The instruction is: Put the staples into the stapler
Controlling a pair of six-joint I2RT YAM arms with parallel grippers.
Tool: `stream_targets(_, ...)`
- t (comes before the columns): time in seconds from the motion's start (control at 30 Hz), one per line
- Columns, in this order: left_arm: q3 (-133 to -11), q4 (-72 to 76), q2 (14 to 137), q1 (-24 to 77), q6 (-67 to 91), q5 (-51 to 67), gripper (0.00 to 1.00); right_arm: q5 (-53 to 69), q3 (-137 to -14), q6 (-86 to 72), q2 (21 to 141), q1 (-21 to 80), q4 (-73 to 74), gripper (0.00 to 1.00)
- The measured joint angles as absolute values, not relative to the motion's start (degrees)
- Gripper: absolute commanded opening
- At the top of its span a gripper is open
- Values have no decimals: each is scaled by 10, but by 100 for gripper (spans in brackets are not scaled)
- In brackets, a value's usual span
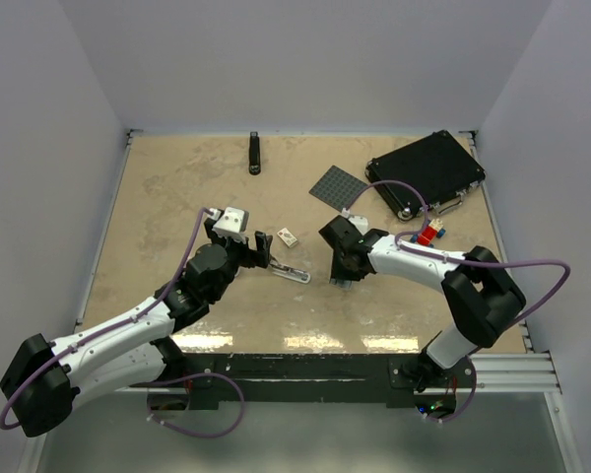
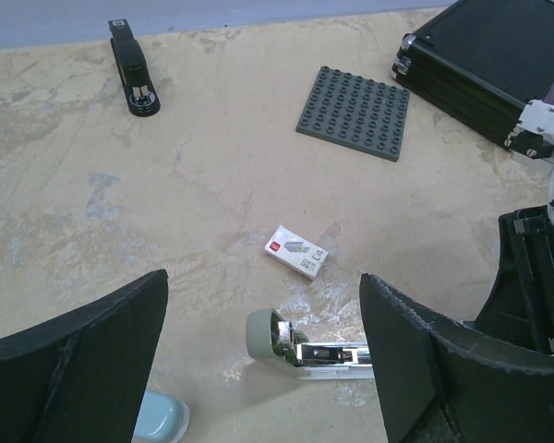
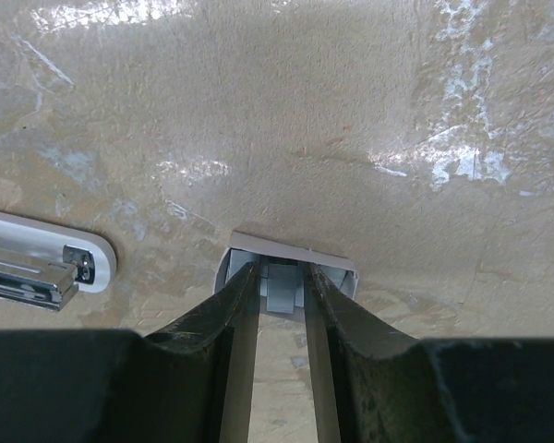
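Observation:
The stapler (image 1: 292, 273) lies open on the table, grey-green end (image 2: 261, 333) and silvery metal channel (image 2: 331, 353) facing up; a pale blue object (image 2: 162, 417) shows by my left finger. My left gripper (image 1: 265, 248) is open, its fingers (image 2: 83, 369) wide apart either side of the stapler's end, not touching it. The white staples box (image 2: 296, 251) lies just beyond, and also shows in the top view (image 1: 288, 236). My right gripper (image 1: 343, 280) points down into the small grey-blue tray (image 3: 340, 275); its narrow gap (image 3: 282, 274) is still open around a grey strip of staples (image 3: 282, 293).
A slim black stapler (image 1: 255, 153) lies at the back. A dark grey studded baseplate (image 1: 336, 187) and a black case (image 1: 426, 172) sit back right, with red-and-blue bricks (image 1: 430, 234) near the right arm. The right arm (image 2: 535, 268) is close to my left gripper's right finger.

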State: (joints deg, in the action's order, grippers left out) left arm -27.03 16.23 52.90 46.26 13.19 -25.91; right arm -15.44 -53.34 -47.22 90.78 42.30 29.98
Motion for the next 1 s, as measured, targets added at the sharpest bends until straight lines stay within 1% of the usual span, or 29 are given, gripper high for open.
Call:
stream_targets(0.17, -270, 162, 529, 463, 132, -259, 89, -153, -534, -471, 918, 423, 297, 30)
stream_targets(0.6, -270, 162, 529, 463, 132, -259, 89, -153, -533, -470, 916, 423, 298, 25)
stream_targets(1.0, -270, 162, 524, 463, 134, -259, 89, -153, -523, -468, 910, 423, 306, 25)
